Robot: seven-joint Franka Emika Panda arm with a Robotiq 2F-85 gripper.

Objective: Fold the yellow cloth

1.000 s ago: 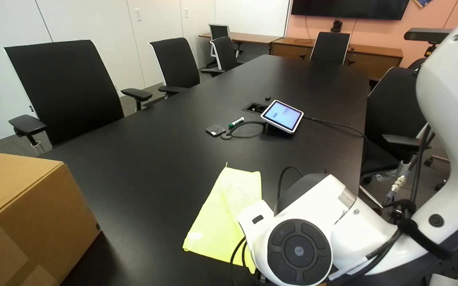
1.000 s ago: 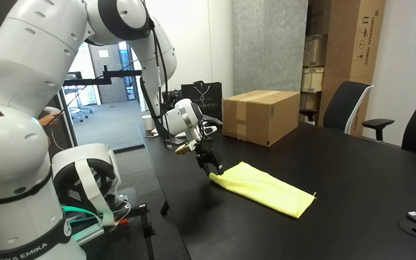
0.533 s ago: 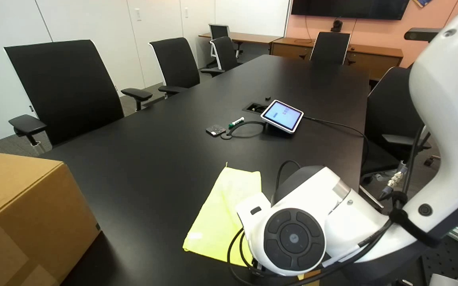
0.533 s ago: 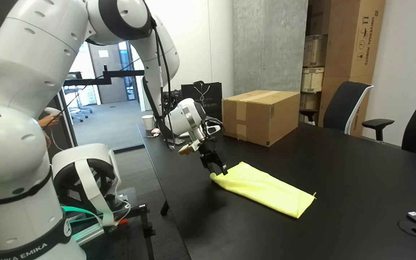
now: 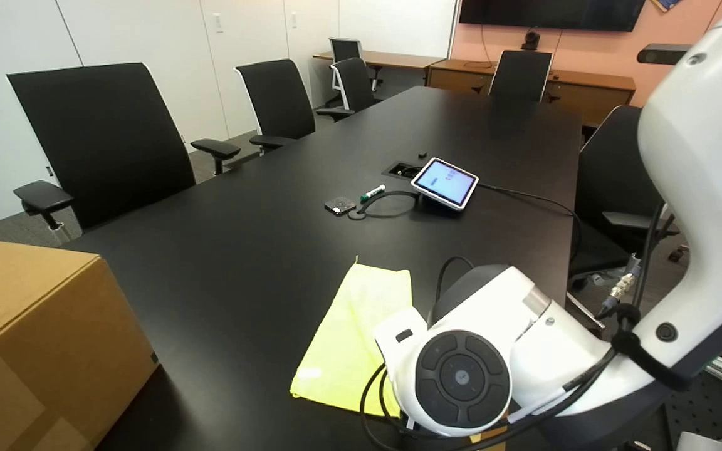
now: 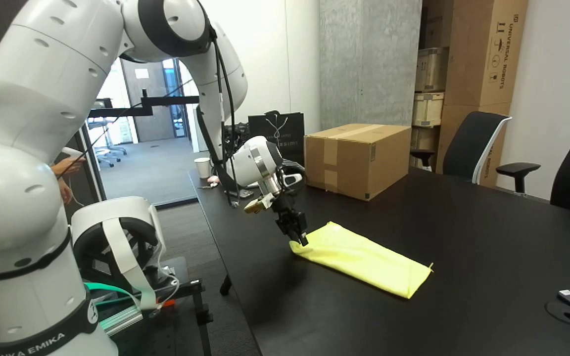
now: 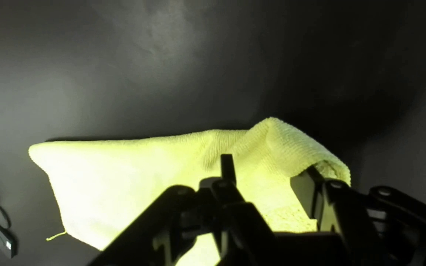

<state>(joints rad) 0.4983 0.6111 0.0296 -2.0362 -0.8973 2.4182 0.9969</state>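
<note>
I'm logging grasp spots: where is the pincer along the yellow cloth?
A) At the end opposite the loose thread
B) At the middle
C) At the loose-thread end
A: in the wrist view the pincer is at one end of the yellow cloth, and the loose thread trails from the opposite end.

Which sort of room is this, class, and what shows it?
Most likely a meeting room: a long table with chairs along its sides, and a wide wall screen.
</note>
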